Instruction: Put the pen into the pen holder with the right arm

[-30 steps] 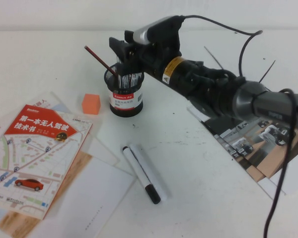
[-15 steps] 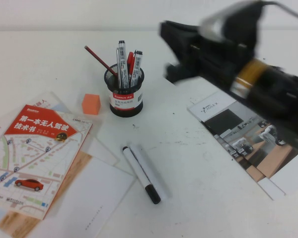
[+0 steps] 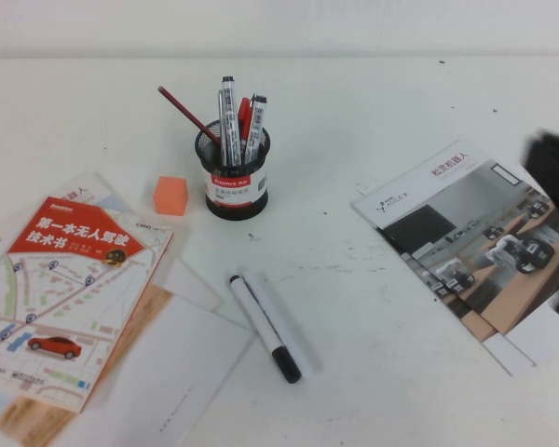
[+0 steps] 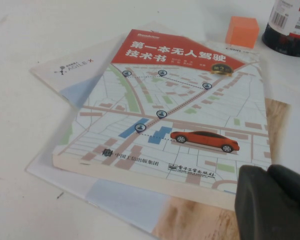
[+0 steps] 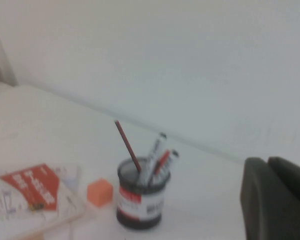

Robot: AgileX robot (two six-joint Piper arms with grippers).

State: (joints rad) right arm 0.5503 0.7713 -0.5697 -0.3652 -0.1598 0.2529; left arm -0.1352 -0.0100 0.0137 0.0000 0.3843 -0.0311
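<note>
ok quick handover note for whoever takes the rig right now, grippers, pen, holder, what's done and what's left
Right gripper: pulled back to the table's right edge, well clear of the pen holder, carrying nothing.
Left gripper: parked in front of the map book, carrying nothing.
Pen: standing upright in the pen holder, beside a second marker, a red pen and a pencil.
Done: pen is in the holder and released.
Left: nothing on the pen; just let the right arm finish parking. The marker lying on the table is not part of this job.
</note>
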